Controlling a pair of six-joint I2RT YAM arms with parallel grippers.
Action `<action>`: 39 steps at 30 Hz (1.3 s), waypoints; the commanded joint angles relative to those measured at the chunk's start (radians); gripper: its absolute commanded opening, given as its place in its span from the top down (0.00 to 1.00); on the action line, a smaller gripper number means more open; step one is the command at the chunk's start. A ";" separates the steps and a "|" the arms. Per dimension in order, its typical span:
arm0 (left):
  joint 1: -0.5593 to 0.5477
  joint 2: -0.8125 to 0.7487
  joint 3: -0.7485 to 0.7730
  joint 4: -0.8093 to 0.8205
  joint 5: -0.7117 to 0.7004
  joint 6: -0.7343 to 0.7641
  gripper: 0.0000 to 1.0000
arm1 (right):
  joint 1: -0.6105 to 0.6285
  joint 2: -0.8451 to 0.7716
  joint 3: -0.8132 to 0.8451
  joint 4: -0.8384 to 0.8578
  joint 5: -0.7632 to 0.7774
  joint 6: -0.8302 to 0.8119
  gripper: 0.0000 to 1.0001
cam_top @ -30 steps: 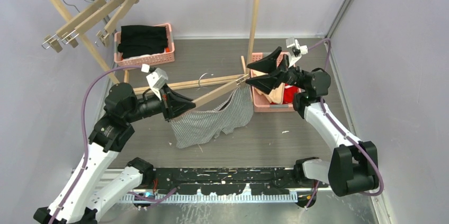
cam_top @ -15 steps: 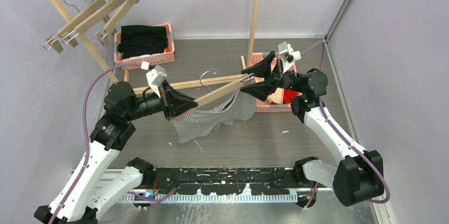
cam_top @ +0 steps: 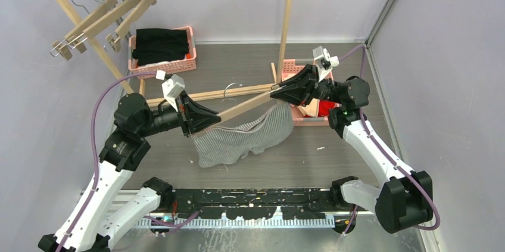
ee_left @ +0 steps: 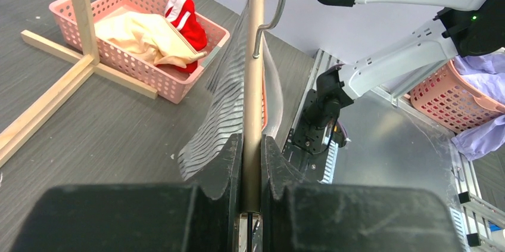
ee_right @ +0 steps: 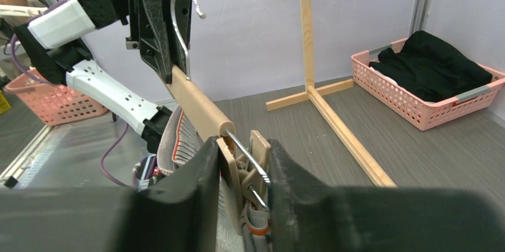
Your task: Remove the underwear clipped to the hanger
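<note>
A wooden hanger (cam_top: 247,106) is held level between both arms above the floor. My left gripper (cam_top: 214,122) is shut on the left end of its bar (ee_left: 253,85). My right gripper (cam_top: 276,92) is closing on the clip (ee_right: 255,159) at the right end, one finger on each side of it. Grey striped underwear (cam_top: 244,139) hangs from the hanger, its waistband caught in that clip (ee_right: 184,139), and drapes beside the bar (ee_left: 223,103). Red underwear (ee_left: 184,22) and cream underwear (ee_left: 143,31) lie in a pink basket (cam_top: 306,122) under the right arm.
A wooden rack (cam_top: 287,14) stands at the back, with several empty hangers (cam_top: 95,19) on its rail at the left. Its base bar (cam_top: 196,94) runs along the floor behind the held hanger. A second pink basket (cam_top: 164,68) holds folded black clothes (ee_right: 429,67).
My right gripper has moved onto the hanger's right end and is closing on the clip. The grey underwear still hangs in about the same place. The left gripper keeps its hold.
</note>
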 commanded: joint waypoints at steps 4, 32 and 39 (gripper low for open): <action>-0.003 0.001 0.012 0.111 0.014 -0.019 1.00 | 0.023 -0.042 0.036 0.052 0.035 -0.028 0.99; -0.006 -0.008 -0.170 0.705 -0.086 -0.340 0.99 | 0.149 0.013 -0.134 0.534 0.420 0.155 0.14; -0.015 -0.004 -0.182 0.752 -0.089 -0.368 1.00 | 0.196 0.117 -0.075 0.626 0.451 0.185 0.15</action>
